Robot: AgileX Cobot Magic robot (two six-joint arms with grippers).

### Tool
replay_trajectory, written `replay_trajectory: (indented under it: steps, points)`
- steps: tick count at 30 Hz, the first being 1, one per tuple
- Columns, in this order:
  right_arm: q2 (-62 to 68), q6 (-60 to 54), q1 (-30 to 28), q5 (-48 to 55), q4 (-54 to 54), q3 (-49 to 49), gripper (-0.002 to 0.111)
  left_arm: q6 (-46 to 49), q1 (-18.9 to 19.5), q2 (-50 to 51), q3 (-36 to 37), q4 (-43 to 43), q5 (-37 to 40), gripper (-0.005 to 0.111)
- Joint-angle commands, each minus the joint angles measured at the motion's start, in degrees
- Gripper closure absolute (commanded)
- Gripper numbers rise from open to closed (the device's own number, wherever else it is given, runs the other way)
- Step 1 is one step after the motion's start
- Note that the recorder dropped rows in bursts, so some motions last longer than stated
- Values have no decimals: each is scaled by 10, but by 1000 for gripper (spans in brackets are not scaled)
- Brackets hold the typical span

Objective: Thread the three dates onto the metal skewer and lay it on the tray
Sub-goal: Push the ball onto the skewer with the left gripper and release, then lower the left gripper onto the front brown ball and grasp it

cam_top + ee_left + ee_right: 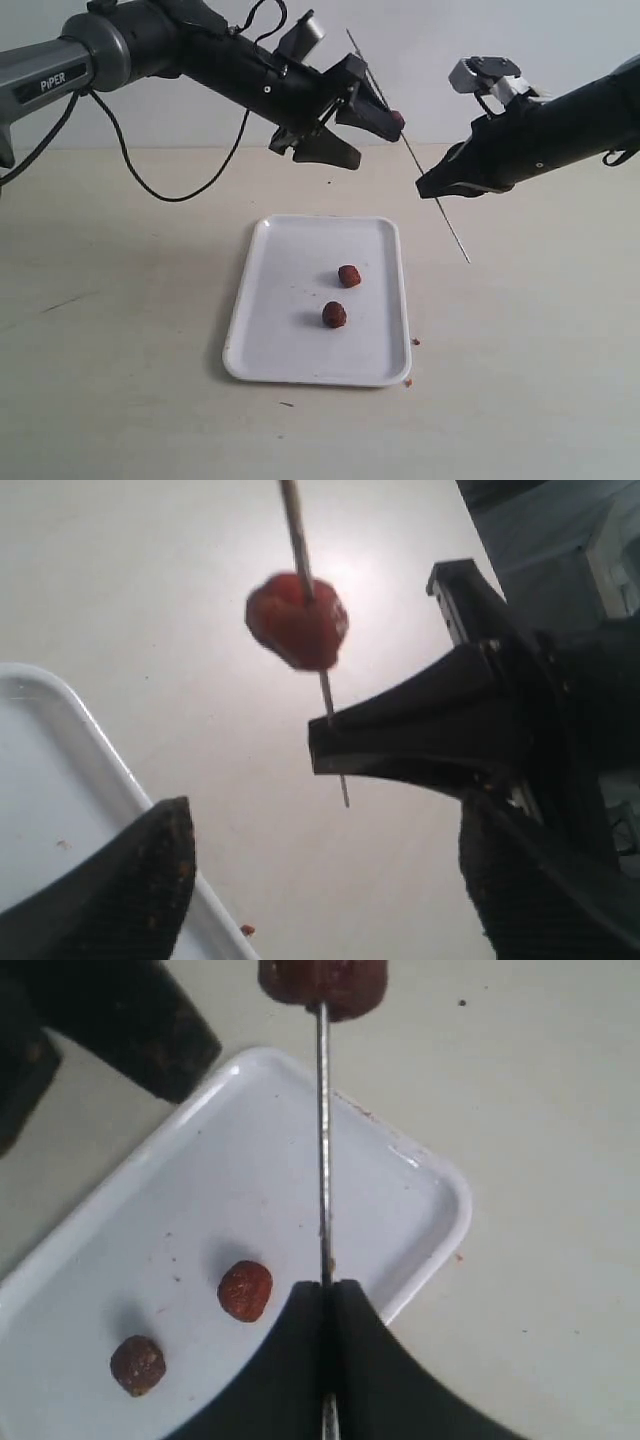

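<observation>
**A:** While our right gripper [432,187] pinches the metal skewer [454,236] w/ jaws pressed tight, what's on the rod?

**B:** One date [398,118], threaded partway up. The rod slants above the table [120,300].

**A:** Our left gripper [365,138]?

**B:** Spread wide beside that date, holding nothing.

**A:** And the rest?

**B:** Two more dates [349,275] [334,314] lie apart on the tray [290,250], below both our arms.

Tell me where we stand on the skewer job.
Done: one date sits threaded on the metal skewer. In hand: the right gripper is shut on the skewer, the left gripper open beside that date. Left: two dates lie on the tray unthreaded, and the skewer is not yet laid down.
</observation>
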Motion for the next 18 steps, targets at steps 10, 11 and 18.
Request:
replay_trajectory:
  steps: [10, 11, 18]
  points:
    - [-1, 79, -1, -51, -52, 0, 108, 13, -13, -14, -2, 274, 13, 40]
    - [-1, 82, -1, -51, -61, 0, 108, 7, -21, -17, -2, 301, 13, 43]
    - [-1, 137, -1, -75, -144, 0, 108, -47, -112, -18, -2, 504, 13, 45]
